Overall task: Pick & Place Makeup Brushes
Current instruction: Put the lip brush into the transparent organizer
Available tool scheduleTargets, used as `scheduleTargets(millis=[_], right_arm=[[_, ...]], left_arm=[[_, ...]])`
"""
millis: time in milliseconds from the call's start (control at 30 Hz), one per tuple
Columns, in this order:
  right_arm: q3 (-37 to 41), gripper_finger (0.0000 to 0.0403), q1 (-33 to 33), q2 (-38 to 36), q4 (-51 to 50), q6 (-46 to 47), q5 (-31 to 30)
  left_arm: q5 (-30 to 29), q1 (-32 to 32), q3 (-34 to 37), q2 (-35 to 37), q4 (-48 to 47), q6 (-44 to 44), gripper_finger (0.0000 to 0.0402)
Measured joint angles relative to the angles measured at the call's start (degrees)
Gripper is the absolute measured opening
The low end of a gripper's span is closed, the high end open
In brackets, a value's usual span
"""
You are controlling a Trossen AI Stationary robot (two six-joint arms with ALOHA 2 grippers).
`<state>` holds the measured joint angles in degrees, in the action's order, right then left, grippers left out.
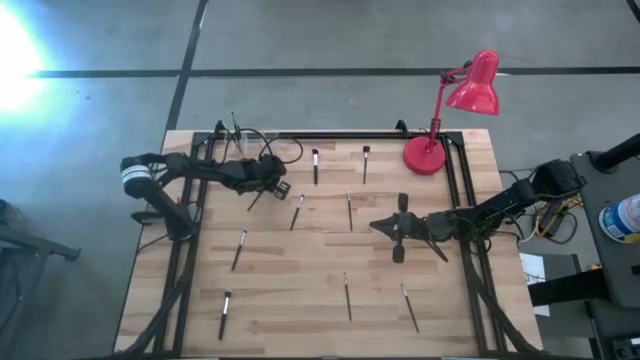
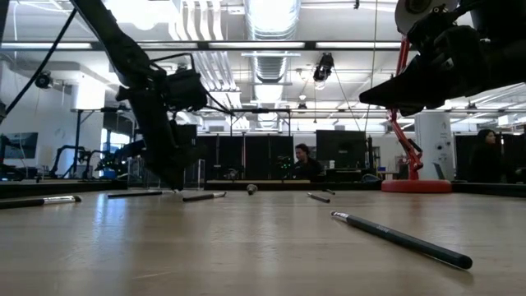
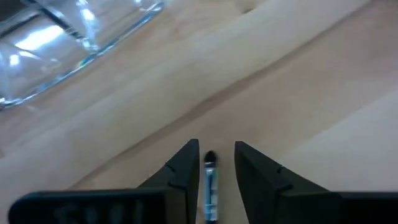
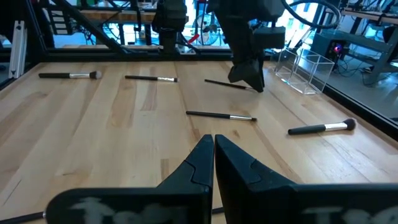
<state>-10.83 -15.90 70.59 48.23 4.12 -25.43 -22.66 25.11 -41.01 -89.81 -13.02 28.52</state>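
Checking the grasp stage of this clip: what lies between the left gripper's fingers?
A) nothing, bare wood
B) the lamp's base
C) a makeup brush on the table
C: in the left wrist view a makeup brush lies between the left gripper's open fingers, on the table.

no readable text, labels, brands or numbers anywhere

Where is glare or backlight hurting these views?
High view: glare whites out the floor at the top-left corner. Low view: ceiling lights backlight the left arm and right arm into silhouettes. Left wrist view: bright reflections streak the clear container.
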Motion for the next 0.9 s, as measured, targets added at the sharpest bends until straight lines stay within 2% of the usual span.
scheduleTargets(millis=[200,467,900], right_arm=[[0.0,0.0008,0.0,0.0,0.0,-0.1,0.0],[0.0,0.0008,0.0,0.0,0.0,0.2,0.0],[0.0,0.0008,0.0,0.0,0.0,0.2,0.0]], left_arm=[[-0.4,0.3,0.0,-0.1,-1.8,0.1,0.0094],[2.5,0.8,0.0,-0.2,-0.8,-0.8,0.0091],[2.4,2.2,1.2,-0.1,-0.3,-2.0,0.0007]])
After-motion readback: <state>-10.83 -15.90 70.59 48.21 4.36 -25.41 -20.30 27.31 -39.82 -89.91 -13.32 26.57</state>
